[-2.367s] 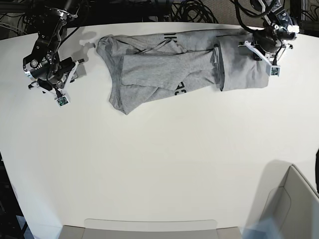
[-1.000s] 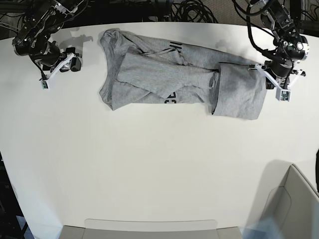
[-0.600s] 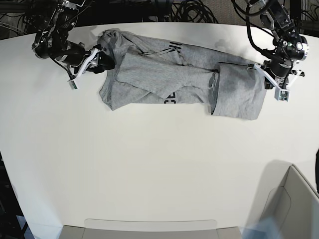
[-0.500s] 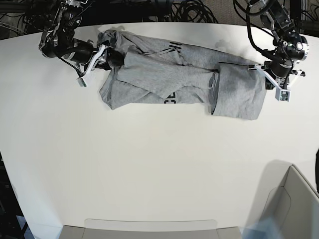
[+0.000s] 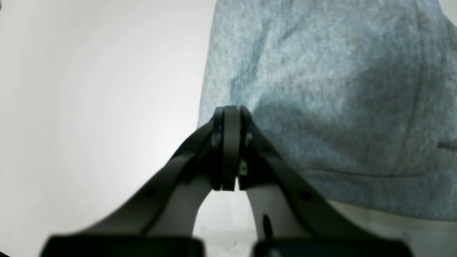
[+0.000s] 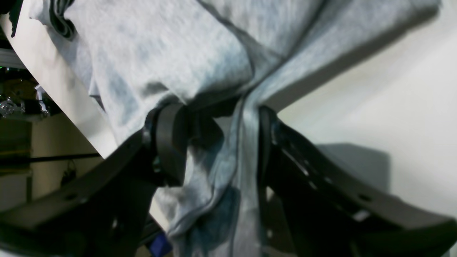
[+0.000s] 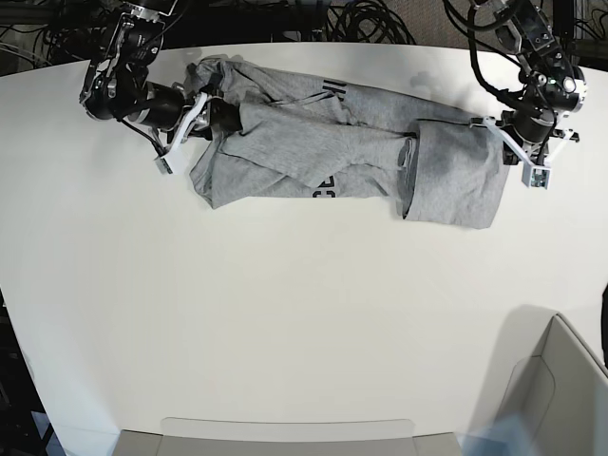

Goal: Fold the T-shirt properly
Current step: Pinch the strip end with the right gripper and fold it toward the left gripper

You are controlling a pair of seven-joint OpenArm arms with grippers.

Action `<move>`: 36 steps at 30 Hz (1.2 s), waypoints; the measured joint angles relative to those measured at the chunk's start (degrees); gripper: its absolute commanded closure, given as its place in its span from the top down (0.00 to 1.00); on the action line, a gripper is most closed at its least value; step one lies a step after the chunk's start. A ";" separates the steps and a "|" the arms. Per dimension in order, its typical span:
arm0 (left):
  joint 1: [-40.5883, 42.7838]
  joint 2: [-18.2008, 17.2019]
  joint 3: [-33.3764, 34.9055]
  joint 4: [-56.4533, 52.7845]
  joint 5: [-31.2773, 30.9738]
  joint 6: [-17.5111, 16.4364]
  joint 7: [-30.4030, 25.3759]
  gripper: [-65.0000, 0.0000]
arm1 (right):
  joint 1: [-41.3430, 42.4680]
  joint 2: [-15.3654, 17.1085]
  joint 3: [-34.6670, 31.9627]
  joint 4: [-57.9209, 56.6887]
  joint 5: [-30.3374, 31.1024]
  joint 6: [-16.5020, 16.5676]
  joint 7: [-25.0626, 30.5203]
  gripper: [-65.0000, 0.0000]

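The T-shirt [image 7: 332, 142] is a light-grey cloth lying crumpled lengthwise along the far part of the white table [image 7: 285, 313], with bits of black lettering [image 7: 326, 89] showing. My right gripper [image 7: 214, 116] is at the shirt's left end. In the right wrist view this gripper [image 6: 217, 139] is open and its jaws straddle a loose fold of the T-shirt [image 6: 160, 53]. At the shirt's right end my left gripper [image 7: 492, 126] is shut. In the left wrist view the left gripper [image 5: 231, 114] has its tips pressed together right at the edge of the T-shirt [image 5: 321, 89].
A cardboard box [image 7: 560, 389] stands at the near right corner. A flat grey tray edge [image 7: 285, 432] runs along the front. Black cables [image 7: 370, 19] lie behind the table's far edge.
My right arm swung in from the table's left side to the shirt's left end, and its open jaws now surround the cloth. The left gripper and the shirt's right end moved a little nearer.
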 measured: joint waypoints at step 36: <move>2.12 0.20 -0.02 -0.02 0.22 0.00 0.61 0.00 | 8.79 16.33 3.23 -6.14 -10.99 -0.85 4.42 0.00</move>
